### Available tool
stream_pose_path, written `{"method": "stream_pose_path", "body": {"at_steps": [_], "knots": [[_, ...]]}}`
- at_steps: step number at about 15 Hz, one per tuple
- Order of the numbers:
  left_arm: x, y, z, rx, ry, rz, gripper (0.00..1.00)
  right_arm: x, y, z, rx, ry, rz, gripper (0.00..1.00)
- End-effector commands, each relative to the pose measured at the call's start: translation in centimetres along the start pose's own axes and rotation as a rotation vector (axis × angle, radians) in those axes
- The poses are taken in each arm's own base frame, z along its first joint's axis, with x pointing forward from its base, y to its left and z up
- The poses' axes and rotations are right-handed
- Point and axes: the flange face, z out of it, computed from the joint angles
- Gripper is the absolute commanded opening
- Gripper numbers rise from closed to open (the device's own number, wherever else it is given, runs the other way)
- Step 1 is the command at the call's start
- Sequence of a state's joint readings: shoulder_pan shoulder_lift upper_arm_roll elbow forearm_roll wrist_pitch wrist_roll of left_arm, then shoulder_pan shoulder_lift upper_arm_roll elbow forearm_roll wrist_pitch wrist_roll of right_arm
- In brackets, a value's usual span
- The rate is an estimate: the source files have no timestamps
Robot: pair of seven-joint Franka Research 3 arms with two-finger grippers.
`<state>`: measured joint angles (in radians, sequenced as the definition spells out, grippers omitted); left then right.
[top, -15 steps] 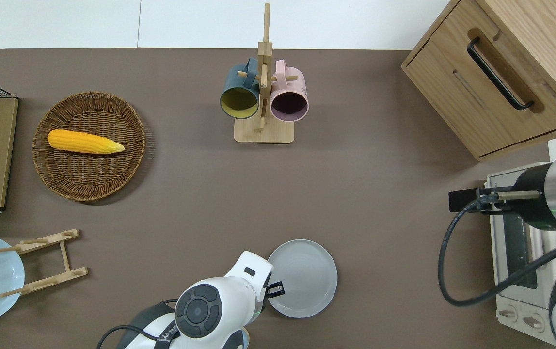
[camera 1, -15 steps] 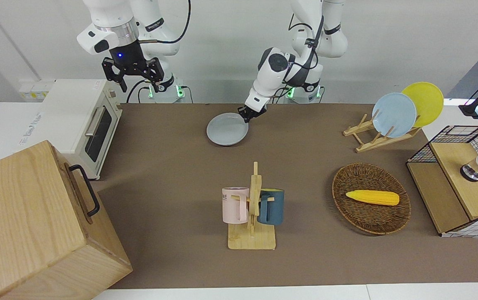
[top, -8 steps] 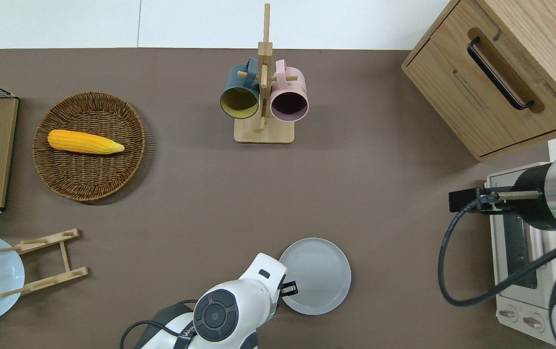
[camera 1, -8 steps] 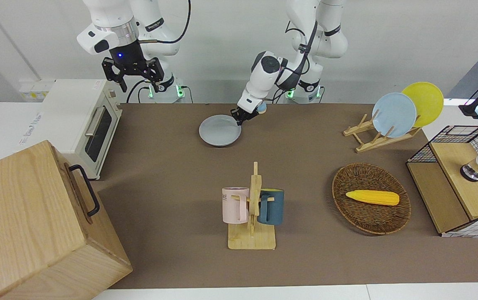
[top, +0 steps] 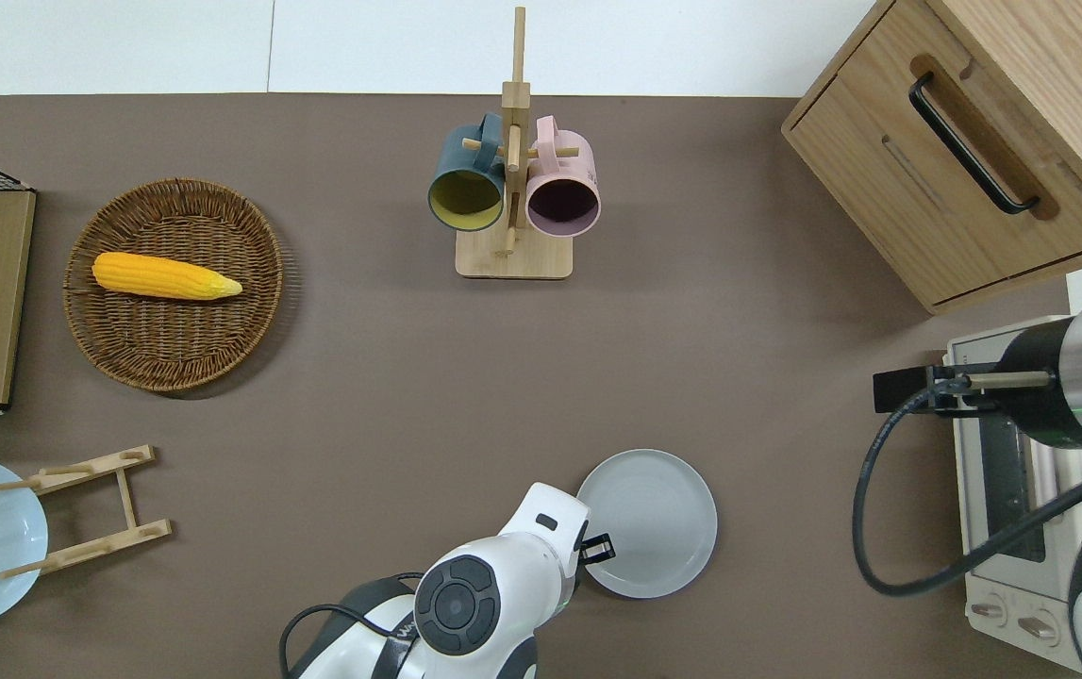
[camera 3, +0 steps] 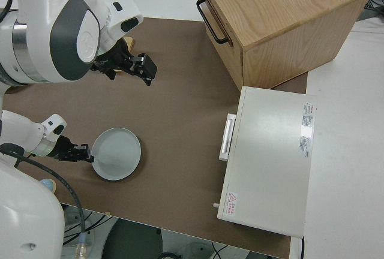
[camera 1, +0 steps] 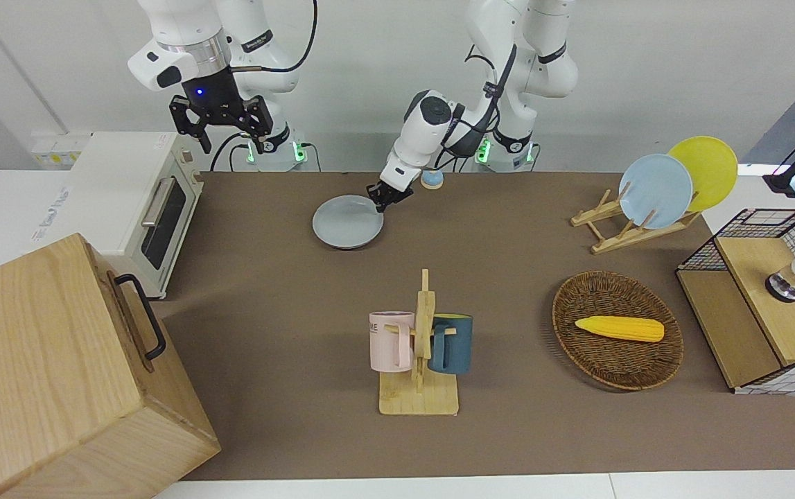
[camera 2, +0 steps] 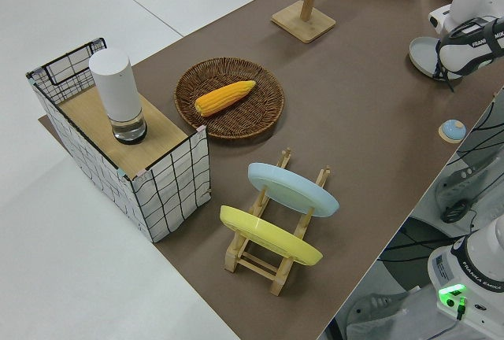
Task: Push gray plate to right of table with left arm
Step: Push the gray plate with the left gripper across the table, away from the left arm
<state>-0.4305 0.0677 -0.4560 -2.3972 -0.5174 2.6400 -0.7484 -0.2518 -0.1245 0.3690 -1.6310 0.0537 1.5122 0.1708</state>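
The left arm [camera 1: 439, 128] reaches low from its base toward the right arm's end of the bench, its white wrist angled steeply down. Its small black end effector [top: 597, 549] sits at bench level, the fingertips [camera 3: 86, 153] touching the rim of the gray plate [top: 654, 523] on the side toward the left arm's end. The right arm [camera 1: 193, 52] is parked.

Plain white wall [camera 1: 369, 83], pale floor [camera 2: 71, 277]
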Motion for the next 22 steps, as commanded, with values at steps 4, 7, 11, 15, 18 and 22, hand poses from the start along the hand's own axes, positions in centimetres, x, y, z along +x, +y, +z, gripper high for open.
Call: {"method": "stream_pose_path", "body": {"at_steps": [4, 7, 11, 15, 18, 22], "knots": [[0.9, 0.4, 0.5, -0.019, 0.0, -0.05, 0.21, -0.8, 0.1, 0.0, 0.009, -0.004, 0.02, 0.996], [2.2, 0.6, 0.1, -0.033, 0.008, -0.065, 0.99, -0.8, 0.1, 0.0, 0.009, -0.004, 0.02, 0.996], [3.8, 0.3, -1.1, -0.039, 0.018, -0.075, 0.99, -0.8, 0.1, 0.0, 0.009, -0.004, 0.022, 0.996], [6.7, -0.7, -4.8, -0.003, -0.037, -0.066, 0.99, -0.8, 0.1, 0.0, 0.009, -0.004, 0.022, 0.996], [12.0, -2.8, -11.0, 0.026, -0.102, -0.013, 0.99, -0.8, 0.1, 0.0, 0.009, -0.004, 0.02, 0.996], [18.2, -6.8, -18.0, 0.108, -0.093, 0.079, 0.99, -0.8, 0.1, 0.0, 0.009, -0.004, 0.02, 0.996]]}}
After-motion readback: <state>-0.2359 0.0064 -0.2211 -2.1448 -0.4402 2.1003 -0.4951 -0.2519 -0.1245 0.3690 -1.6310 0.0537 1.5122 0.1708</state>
